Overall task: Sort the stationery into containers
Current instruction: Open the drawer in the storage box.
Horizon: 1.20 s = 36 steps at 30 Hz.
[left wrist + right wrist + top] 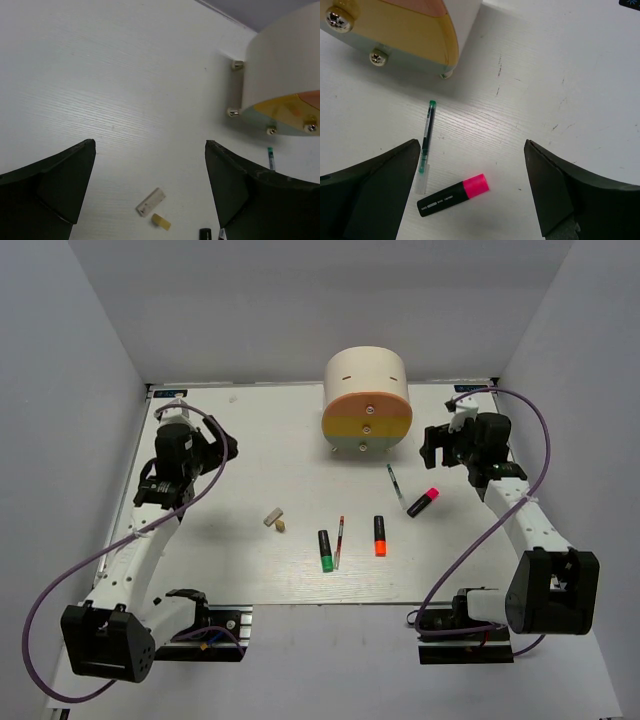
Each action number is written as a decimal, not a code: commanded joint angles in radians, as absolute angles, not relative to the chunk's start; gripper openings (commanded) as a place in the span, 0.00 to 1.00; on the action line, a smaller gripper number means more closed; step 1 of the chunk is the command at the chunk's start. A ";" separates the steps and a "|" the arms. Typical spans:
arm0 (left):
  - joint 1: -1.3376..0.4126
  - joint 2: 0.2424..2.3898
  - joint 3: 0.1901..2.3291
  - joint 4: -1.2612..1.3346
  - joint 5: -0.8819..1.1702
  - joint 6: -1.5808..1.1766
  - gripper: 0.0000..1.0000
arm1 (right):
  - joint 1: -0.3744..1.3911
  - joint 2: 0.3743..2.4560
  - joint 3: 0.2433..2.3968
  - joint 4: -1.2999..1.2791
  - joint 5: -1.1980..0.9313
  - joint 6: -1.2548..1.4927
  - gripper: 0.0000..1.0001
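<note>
The cream drawer unit (366, 400) stands at the back centre, its round face banded orange, yellow and pale green, drawers shut. On the table lie two beige erasers (274, 519), a green highlighter (325, 550), a thin red pen (339, 541), an orange highlighter (380, 535), a thin dark pen (395, 481) and a pink highlighter (423, 502). My left gripper (222, 448) is open and empty at the left; its view shows the erasers (151, 201) below. My right gripper (432, 445) is open and empty, above the pink highlighter (452, 195) and the dark pen (426, 144).
White walls close in the table on three sides. The table's near edge runs between the arm bases. Purple cables loop from both arms. The unit's small knobs (340, 21) and feet (233, 113) show in the wrist views.
</note>
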<state>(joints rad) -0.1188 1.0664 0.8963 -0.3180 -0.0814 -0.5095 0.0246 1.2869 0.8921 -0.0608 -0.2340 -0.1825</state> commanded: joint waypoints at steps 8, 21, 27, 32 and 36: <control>-0.120 1.141 0.908 -0.330 0.167 -0.499 1.00 | 0.025 1.284 0.910 -0.080 -0.338 -0.233 0.90; -0.129 1.232 0.896 -0.269 0.334 -0.499 0.99 | 0.083 1.420 1.084 -0.068 -0.727 -0.037 0.69; -0.129 1.243 0.874 -0.249 0.334 -0.508 0.99 | 0.144 1.489 1.147 0.067 -0.752 0.205 0.78; -0.129 1.252 0.856 -0.238 0.334 -0.526 0.99 | 0.176 1.557 1.190 0.182 -0.686 0.563 0.74; -0.129 1.252 0.845 -0.238 0.334 -0.526 0.99 | 0.193 1.583 1.206 0.197 -0.544 0.730 0.71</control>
